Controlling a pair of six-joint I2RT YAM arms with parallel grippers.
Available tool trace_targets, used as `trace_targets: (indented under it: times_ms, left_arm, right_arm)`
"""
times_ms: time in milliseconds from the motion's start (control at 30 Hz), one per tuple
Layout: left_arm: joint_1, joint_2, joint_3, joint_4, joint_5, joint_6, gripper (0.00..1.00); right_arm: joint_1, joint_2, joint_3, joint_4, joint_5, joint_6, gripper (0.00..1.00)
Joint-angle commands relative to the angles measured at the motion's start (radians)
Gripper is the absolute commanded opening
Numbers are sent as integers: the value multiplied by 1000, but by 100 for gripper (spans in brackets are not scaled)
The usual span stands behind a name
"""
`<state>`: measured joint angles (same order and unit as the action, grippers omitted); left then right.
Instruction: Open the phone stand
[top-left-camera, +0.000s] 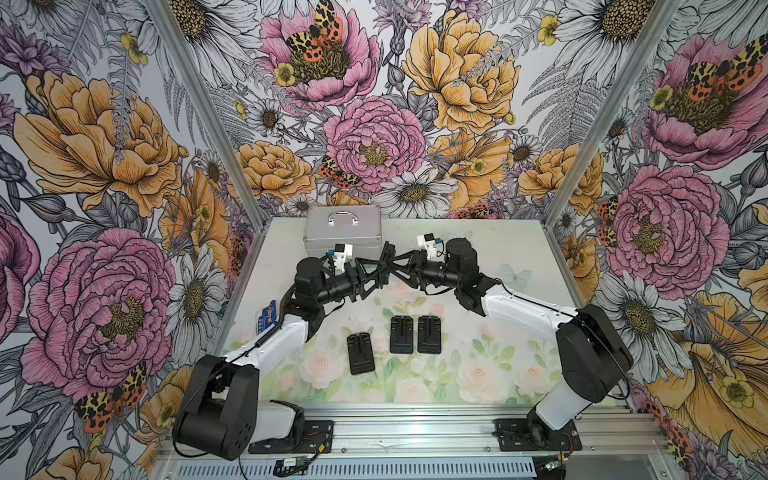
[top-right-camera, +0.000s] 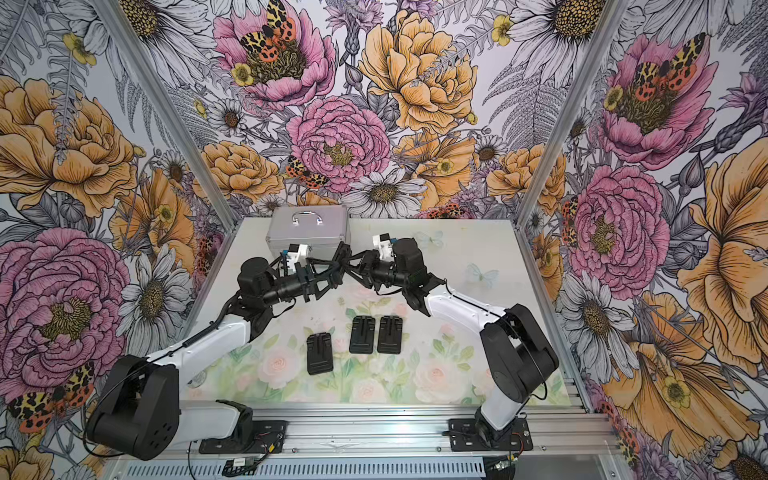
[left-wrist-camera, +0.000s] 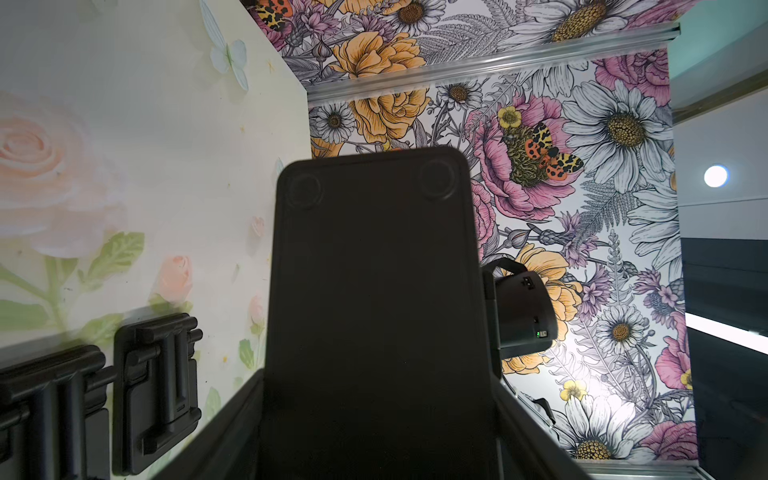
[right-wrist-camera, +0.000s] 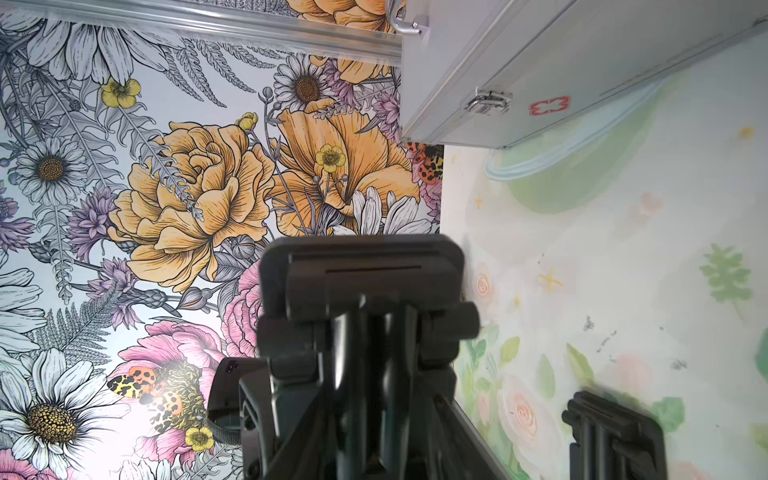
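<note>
While left tool (top-left-camera: 376, 272) pinches phone stand (left-wrist-camera: 374, 291) midair, right tool (top-left-camera: 397, 266) is closing.

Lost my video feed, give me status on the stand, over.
Left tool shut on phone stand, held aloft. Right tool at its front, closing. Stand folded. Three spare stands, metal case on table, apart from it.

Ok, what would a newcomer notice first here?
Against loud floral walls, the left gripper, shut on a phone stand, meets the right gripper mid-air. Three more stands lie flat on the table nearer the robot; a silver case sits at the back.
</note>
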<state>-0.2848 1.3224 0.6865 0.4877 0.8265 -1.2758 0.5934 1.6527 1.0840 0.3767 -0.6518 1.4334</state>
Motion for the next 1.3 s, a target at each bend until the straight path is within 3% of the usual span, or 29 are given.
trace_targets:
  times_ms: [0, 300, 467, 567, 667, 933, 1267]
  left_arm:
    - [-6, 17, 38, 44, 18, 13, 70]
    - [-18, 45, 51, 61, 27, 7, 70]
    - [-24, 63, 64, 68, 41, 3, 70]
    - [-22, 75, 72, 68, 59, 5, 78]
    - [-15, 92, 86, 68, 91, 6, 98]
    - [18, 128, 91, 68, 144, 22, 99]
    - [27, 149, 115, 68, 159, 19, 99]
  right_arm:
    - [25, 19, 31, 53, -28, 16, 41]
    - [42, 51, 64, 62, -51, 26, 22]
    - [46, 71, 91, 60, -65, 26, 1]
    - [40, 76, 100, 56, -75, 26, 0]
    - [17, 64, 99, 38, -92, 17, 0]
    - [-75, 9, 89, -4, -151, 4, 0]
    - [-80, -4, 65, -14, -160, -4, 0]
